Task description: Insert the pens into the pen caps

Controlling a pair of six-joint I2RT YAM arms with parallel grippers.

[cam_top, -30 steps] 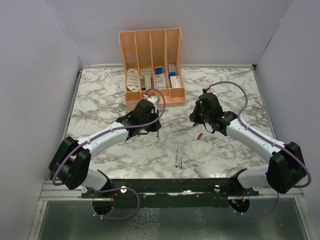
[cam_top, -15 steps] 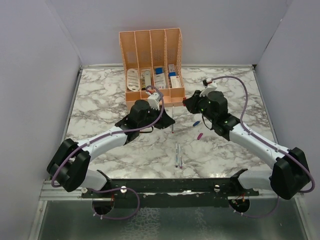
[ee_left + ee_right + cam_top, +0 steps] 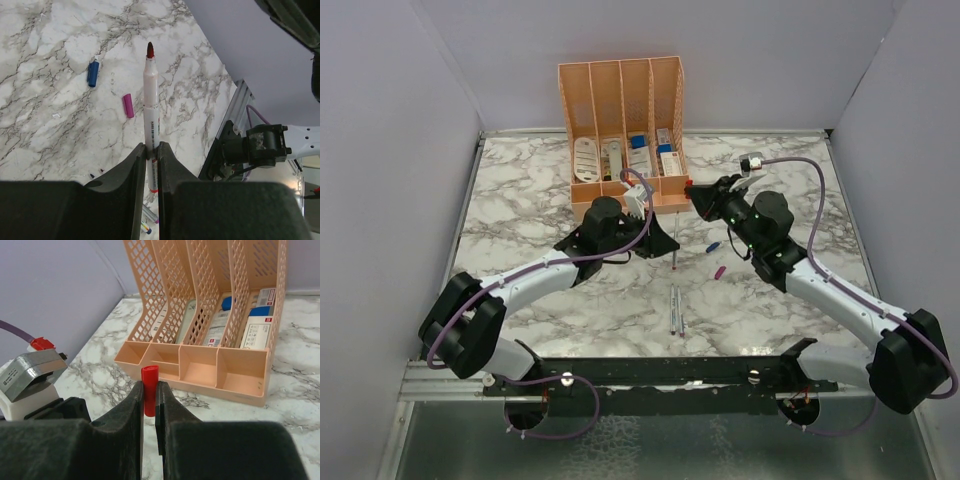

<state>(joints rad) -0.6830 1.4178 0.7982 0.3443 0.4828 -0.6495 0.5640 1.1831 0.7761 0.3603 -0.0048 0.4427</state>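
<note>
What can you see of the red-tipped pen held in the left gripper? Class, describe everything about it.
The pen is a slim grey-white plastic marker with faint print along its barrel, a narrower white collar and a bare dark-red tip, uncapped. The left gripper clamps it between two black fingers. Most of the barrel sticks out past them, above the marble table. Nothing else seems to touch it.

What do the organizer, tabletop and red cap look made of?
Organizer: peach moulded plastic, matte; the lattice walls suggest it. Tabletop: white, grey-veined marble pattern with little sheen; real stone or printed laminate, cannot tell. Red cap: smooth opaque plastic, likely, with a soft highlight.
</note>
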